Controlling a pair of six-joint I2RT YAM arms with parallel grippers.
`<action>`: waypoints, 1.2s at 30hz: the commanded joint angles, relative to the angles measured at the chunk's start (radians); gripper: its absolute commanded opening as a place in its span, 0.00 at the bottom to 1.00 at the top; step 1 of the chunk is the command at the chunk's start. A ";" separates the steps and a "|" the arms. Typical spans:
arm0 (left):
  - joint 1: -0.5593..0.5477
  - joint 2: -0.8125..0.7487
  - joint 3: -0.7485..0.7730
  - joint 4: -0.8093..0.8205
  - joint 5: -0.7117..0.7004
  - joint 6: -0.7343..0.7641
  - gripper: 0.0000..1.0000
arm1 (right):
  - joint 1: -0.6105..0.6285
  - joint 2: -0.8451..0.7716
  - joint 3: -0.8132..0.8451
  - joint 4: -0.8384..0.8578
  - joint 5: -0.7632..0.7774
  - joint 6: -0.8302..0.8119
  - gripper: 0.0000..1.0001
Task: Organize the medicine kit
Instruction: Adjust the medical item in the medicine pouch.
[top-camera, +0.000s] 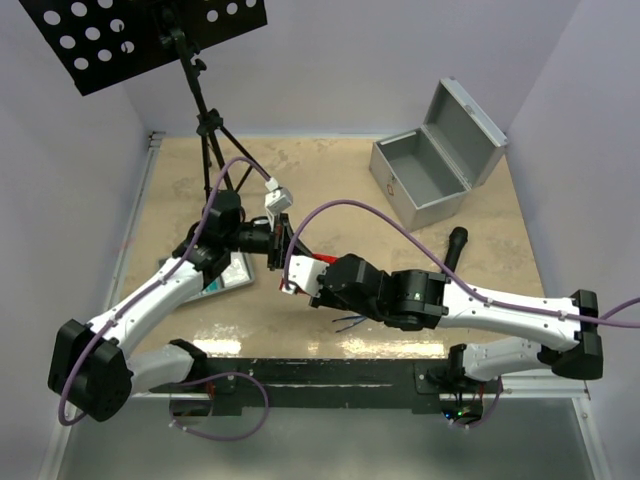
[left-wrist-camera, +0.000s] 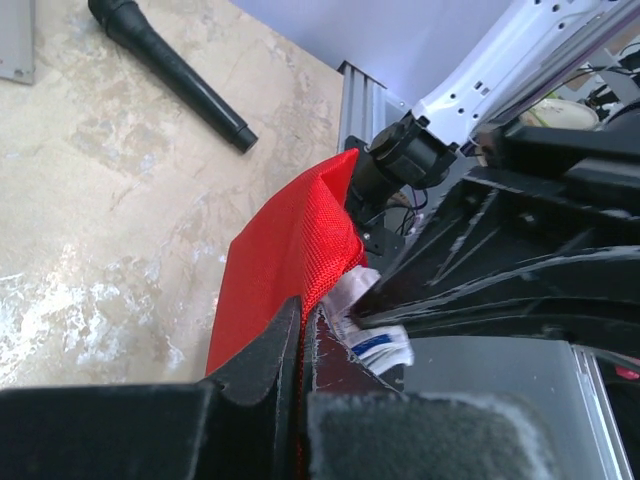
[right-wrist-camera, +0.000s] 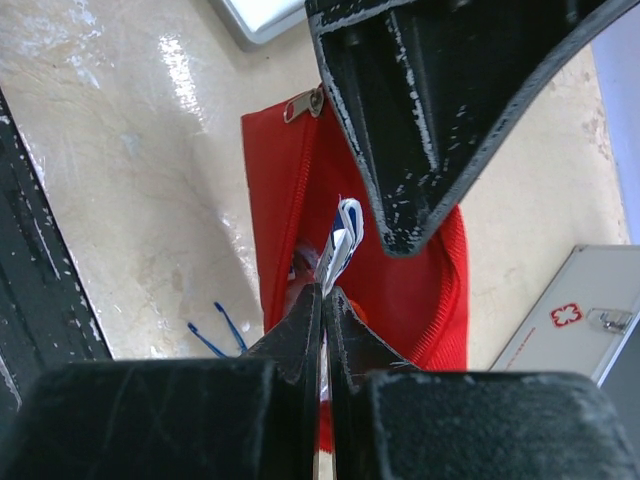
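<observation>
Looking early: left gripper (left-wrist-camera: 302, 328) pinches the red pouch (left-wrist-camera: 288, 250), right gripper (right-wrist-camera: 325, 300) pinches maybe a packet (right-wrist-camera: 343, 235) at its mouth; case (top-camera: 432, 205) beyond sits empty.

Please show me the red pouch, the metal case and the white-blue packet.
red pouch (left-wrist-camera: 290, 250), left wrist view, woven side.
metal case (top-camera: 465, 130), top external view, open lid.
white-blue packet (right-wrist-camera: 340, 240), right wrist view, upper end.

The silver-grey metal case (top-camera: 425, 190) is standing at the desk's (top-camera: 320, 170) far right, its hinged lid leaning back open. The red pouch (right-wrist-camera: 410, 300) is gaping unzipped mid-desk, a white-and-blue packet (right-wrist-camera: 343, 232) poking from its mouth.
</observation>
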 joint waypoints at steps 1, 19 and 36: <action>-0.012 -0.050 0.045 0.084 0.054 -0.045 0.00 | 0.009 0.018 0.007 0.021 0.008 -0.011 0.00; -0.016 -0.057 0.026 0.049 0.015 -0.015 0.00 | 0.035 0.086 0.082 0.024 0.192 0.057 0.28; -0.015 -0.046 -0.003 0.086 -0.056 -0.048 0.00 | 0.036 -0.023 0.073 0.027 0.154 0.123 0.17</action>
